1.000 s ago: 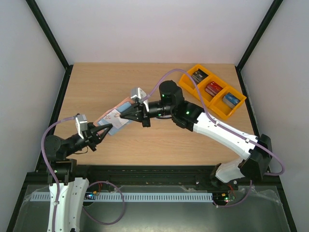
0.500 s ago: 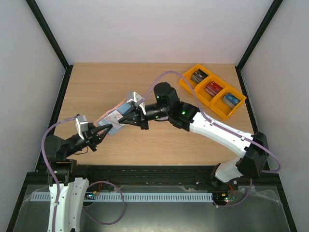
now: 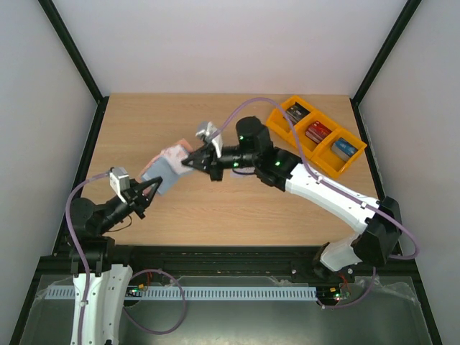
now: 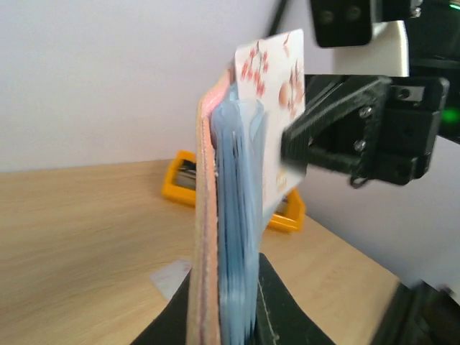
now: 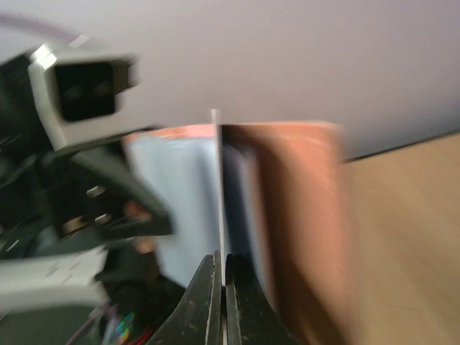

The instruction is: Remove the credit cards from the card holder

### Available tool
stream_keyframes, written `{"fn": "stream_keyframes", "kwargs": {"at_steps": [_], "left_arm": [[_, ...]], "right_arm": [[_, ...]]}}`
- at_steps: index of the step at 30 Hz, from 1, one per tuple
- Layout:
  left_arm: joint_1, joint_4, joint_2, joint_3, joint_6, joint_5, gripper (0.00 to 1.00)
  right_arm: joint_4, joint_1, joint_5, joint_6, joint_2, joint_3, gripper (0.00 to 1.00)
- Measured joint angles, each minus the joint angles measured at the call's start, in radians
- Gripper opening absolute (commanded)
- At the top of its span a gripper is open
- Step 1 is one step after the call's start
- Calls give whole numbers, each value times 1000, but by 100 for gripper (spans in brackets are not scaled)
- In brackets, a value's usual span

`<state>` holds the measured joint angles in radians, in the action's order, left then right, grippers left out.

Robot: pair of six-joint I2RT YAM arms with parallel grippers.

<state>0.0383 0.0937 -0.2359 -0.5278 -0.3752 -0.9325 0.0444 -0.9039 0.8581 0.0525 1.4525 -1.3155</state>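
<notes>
My left gripper [image 3: 149, 188] is shut on the lower edge of the card holder [image 3: 159, 172] and holds it upright above the table. The left wrist view shows the holder edge-on, pinkish-tan outside [image 4: 205, 215], light blue inside [image 4: 237, 215]. A whitish card with reddish marks [image 4: 275, 86] sticks out of its top, also visible from above [image 3: 172, 152]. My right gripper [image 3: 188, 162] is shut on this card, seen as a thin edge [image 5: 218, 180] between its fingertips [image 5: 223, 264]. A pale flat piece [image 4: 169, 277] lies on the table below the holder; I cannot tell whether it is the other card.
An orange bin row [image 3: 316, 136] with dark, red and blue boxes stands at the back right, and shows in the left wrist view [image 4: 181, 180]. The two grippers are close together over the table's left middle. The right arm [image 3: 316, 187] stretches diagonally across the table.
The right gripper has moved slightly down and towards the back with the card. The holder has tilted and the left gripper has shifted slightly left.
</notes>
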Motion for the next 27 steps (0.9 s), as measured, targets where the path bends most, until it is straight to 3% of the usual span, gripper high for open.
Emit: {"fn": "stream_keyframes", "kwargs": {"at_steps": [5,8,13,18,27], "left_arm": [[13,77,0,19,-60,258,2],[38,129,10,62,-129,401,2],[59,202,60,116,-235,556,2],[76,212,145,167,-351,619,2],[102,227,221,264,-504,603,2]], "right_arm": [[-109,153,-232,221,-45,72,2],[-150,236,-461,401,-90,163,2],[-228,268,-766,742,-159,372,2],[-311,264,-933,1096,-154,505,2],[-396,201,-1042,1608,15,545,2]]}}
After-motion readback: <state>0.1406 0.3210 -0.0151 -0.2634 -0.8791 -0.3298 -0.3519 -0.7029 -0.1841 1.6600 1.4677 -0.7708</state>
